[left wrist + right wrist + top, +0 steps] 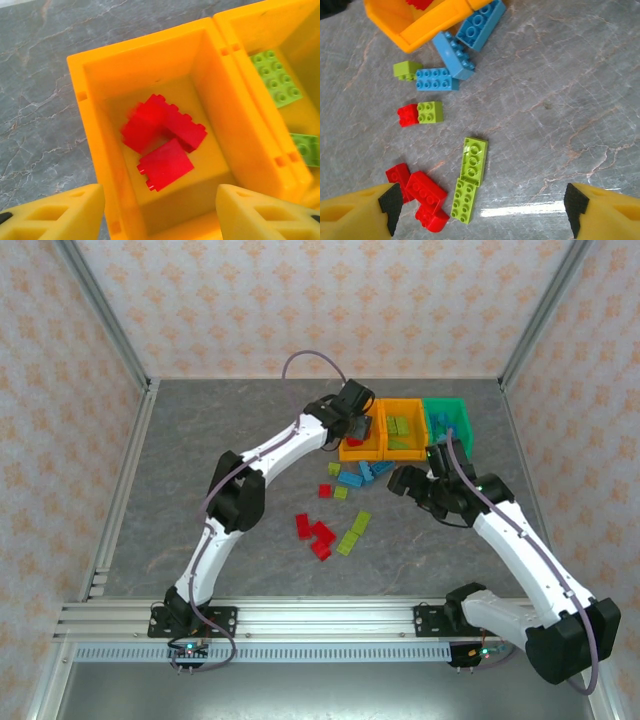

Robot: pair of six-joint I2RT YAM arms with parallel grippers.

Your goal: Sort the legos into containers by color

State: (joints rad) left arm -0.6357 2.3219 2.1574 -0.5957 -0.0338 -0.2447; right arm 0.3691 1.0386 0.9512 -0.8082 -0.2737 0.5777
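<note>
Left gripper (159, 202): closest to the left wrist lens; yellow fingers (60, 212) at the two lower corners of the frame, parted wider than a brick, nothing gripped.
Binned red legos (162, 135): small pile on the floor of the left orange bin, straight below the gap between the left fingers, touching neither finger.
Left orange bin (90, 110): centre of the left wrist frame, upright, its near wall between the two fingertips.
Middle orange bin (300, 30): right edge of the same frame, wall to wall with the left orange bin.
Binned lime green legos (277, 77): flat, studs up except the nearest, inside the middle orange bin, off to the right of the left gripper.
Green bin (458, 408): right end of the row of three, upper centre-right of the top view, touching the middle orange bin.
Right gripper (482, 210): black-padded yellow fingers at the lower corners of the right wrist frame, spread wide, empty, above the table (570, 75).
Loose lime green pair (472, 175): two long bricks end to end, lower middle, between the right fingers and left of their midpoint.
Loose red legos (422, 192): cluster at lower left, just beside the left-hand finger of the frame.
Small red and lime bricks (420, 114): side by side, touching, mid-left.
Blue legos (452, 55): three at upper left, the topmost against a corner of the left orange bin, well apart from the right gripper.
</note>
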